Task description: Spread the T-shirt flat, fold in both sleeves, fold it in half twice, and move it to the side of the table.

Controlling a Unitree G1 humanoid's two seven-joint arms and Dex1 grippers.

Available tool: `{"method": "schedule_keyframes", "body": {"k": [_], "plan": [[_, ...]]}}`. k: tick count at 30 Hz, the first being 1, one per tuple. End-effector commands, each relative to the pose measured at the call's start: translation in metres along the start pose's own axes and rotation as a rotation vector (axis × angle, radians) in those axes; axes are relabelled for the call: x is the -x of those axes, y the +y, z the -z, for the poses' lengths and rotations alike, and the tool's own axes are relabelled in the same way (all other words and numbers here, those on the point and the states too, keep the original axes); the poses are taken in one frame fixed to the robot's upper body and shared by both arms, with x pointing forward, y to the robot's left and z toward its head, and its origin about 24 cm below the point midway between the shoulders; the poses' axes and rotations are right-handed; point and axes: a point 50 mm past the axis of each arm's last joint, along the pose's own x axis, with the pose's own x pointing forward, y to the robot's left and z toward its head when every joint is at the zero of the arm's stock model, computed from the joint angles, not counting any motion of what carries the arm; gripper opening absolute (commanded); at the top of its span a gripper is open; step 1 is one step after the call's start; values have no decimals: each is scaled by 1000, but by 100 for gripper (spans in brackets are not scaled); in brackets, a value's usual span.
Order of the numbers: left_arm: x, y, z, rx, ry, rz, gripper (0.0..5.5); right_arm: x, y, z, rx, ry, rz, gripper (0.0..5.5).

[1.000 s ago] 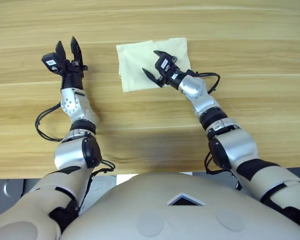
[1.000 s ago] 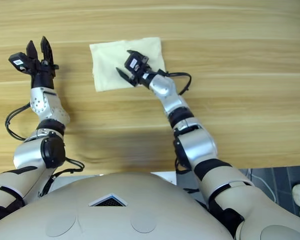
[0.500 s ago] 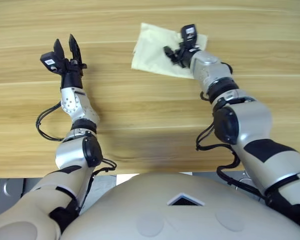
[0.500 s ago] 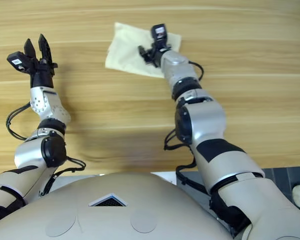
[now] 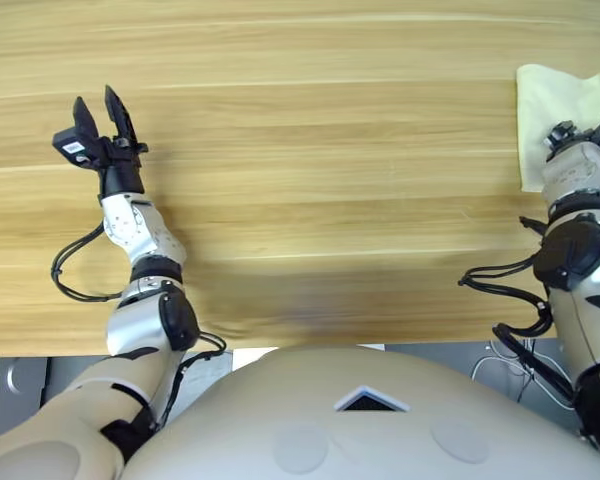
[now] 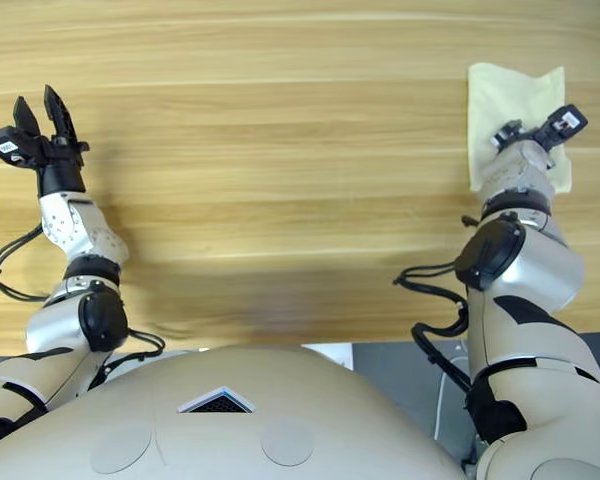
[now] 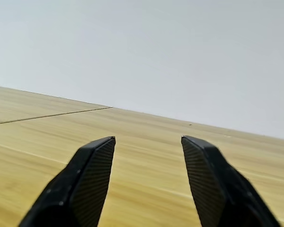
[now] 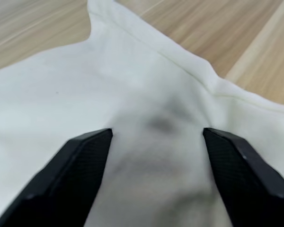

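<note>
It looks like a bare lab or test room: a broad wood-grain surface (image 5: 310, 200) meets a plain pale wall (image 7: 180, 47) beyond the left end effector (image 7: 147, 140).

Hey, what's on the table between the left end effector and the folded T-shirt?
Nothing but bare wooden table: in the left eye view, the left end effector is at the left and the T-shirt at the far right.

Pale yellow T-shirt (image 6: 505, 105), folded small, flat, at table's right side
</note>
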Motion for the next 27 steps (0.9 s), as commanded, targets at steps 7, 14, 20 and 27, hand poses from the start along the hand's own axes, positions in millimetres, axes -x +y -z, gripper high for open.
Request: {"method": "schedule_keyframes", "body": {"k": [7,14,20,27], "plan": [[-57,-141,-12,-185,70,325,344,136,204,30,432,-691,-776,361],[-16,-118,29,-269,215,225,404,151,194,102,603,-591,-911,361],[5,-124,34,-144,199,228,407,138,162,112,584,-617,-902,381],[27,-127,33,-118,149,250,407,145,139,124,557,-678,-923,454]]}}
